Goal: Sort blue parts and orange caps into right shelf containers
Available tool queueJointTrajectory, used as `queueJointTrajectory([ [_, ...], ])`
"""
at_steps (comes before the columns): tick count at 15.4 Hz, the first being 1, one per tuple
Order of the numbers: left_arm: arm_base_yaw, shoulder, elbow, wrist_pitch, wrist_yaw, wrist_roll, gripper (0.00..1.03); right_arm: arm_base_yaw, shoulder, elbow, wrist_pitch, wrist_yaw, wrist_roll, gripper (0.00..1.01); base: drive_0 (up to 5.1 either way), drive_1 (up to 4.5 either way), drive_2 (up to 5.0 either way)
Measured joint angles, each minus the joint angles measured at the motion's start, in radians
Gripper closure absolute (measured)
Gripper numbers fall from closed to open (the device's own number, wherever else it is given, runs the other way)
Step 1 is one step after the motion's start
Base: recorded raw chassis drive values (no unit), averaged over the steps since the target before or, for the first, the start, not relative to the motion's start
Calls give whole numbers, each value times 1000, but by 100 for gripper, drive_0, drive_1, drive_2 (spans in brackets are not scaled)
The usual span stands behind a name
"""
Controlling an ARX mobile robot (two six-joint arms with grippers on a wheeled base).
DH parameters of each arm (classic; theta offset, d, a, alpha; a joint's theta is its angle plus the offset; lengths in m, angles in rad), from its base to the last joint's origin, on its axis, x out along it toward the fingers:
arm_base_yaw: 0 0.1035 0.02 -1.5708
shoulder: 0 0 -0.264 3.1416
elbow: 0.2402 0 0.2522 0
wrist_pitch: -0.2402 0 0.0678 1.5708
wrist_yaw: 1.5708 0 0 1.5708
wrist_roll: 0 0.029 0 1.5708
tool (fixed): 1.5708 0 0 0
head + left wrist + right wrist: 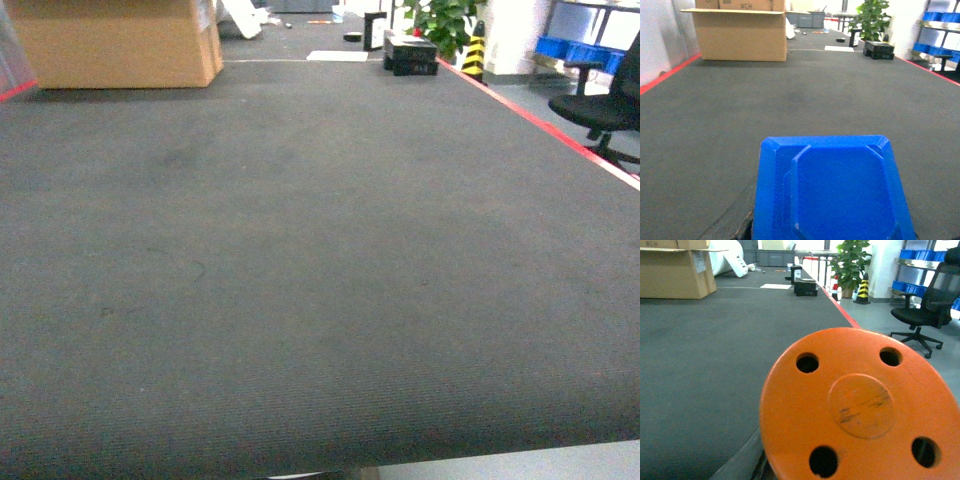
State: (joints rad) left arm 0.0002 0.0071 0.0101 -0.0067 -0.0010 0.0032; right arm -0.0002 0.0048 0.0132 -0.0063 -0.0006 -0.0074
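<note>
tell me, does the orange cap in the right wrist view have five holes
No, the orange cap shows four round holes spaced around a raised centre disc.

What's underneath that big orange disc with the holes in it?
Beneath the orange cap only a dark sliver shows at its lower left edge, then the gray table mat beyond. The cap fills the right wrist view, hiding the gripper and whatever holds it.

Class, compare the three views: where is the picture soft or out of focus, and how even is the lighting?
Head view: grey mat evenly lit, no hard shadows, far clutter soft. Left wrist view: blue part fills the foreground, edges slightly blurred. Right wrist view: orange cap looms close and soft; office chair behind reads sharper.
</note>
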Motion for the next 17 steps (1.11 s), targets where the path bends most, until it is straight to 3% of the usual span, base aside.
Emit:
queueJointTrajectory([
  [17, 0, 0, 0, 0, 0, 0, 59, 0, 0, 0, 0, 0, 0, 56, -161, -161, -161],
])
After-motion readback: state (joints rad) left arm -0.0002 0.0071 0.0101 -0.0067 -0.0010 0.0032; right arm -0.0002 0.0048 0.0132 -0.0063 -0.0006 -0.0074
